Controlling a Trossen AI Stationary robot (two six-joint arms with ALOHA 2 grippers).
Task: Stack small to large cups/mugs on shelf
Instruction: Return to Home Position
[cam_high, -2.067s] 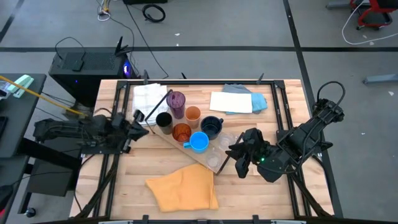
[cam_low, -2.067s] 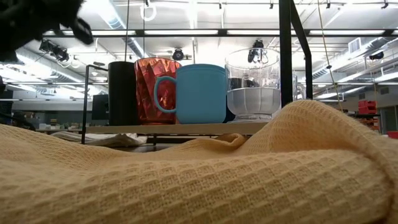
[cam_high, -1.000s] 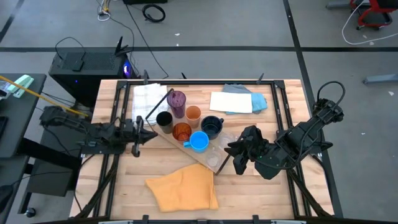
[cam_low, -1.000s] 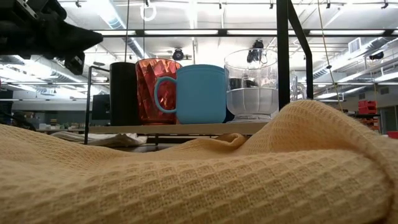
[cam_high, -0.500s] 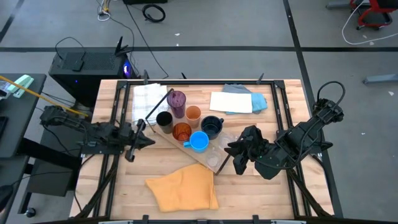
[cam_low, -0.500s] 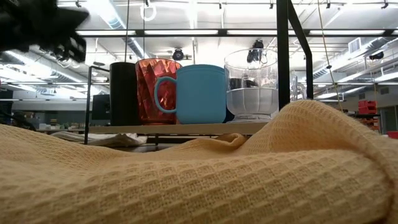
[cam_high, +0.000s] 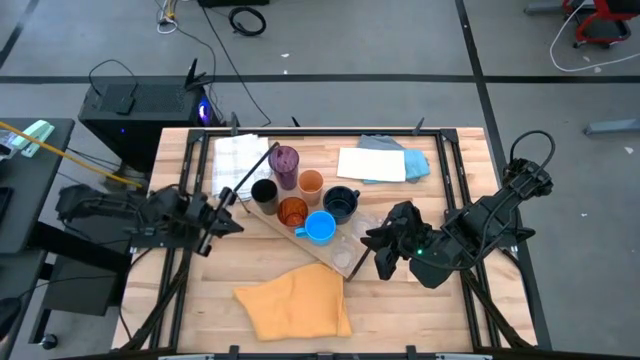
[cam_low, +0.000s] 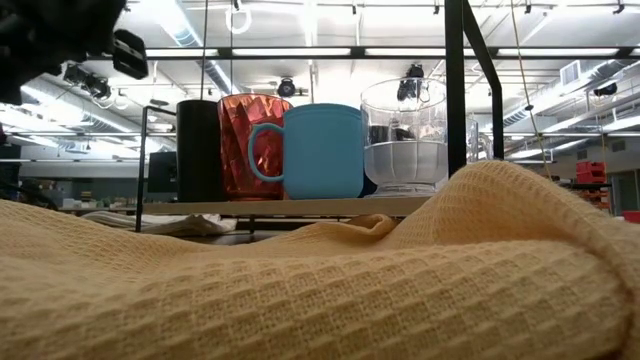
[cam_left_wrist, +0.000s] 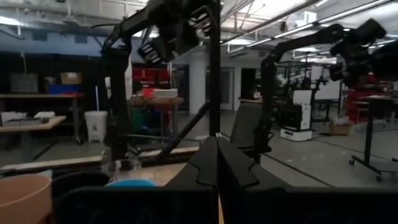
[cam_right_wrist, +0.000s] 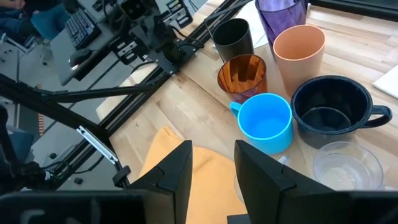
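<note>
- My left gripper (cam_high: 226, 218): fingers pressed together, empty, just left of the shelf (cam_high: 268, 221).
- My right gripper (cam_high: 378, 252): fingers parted, empty, at its right.
- Cups (cam_high: 320, 228) stand on the shelf; I should pull back wide of them.

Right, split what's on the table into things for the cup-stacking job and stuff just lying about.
For the job: shelf, purple tumbler, light orange cup, black cup, amber ribbed cup, bright blue mug, navy mug, clear glass.

Lying about: yellow cloth, white cloth, blue cloth.
</note>
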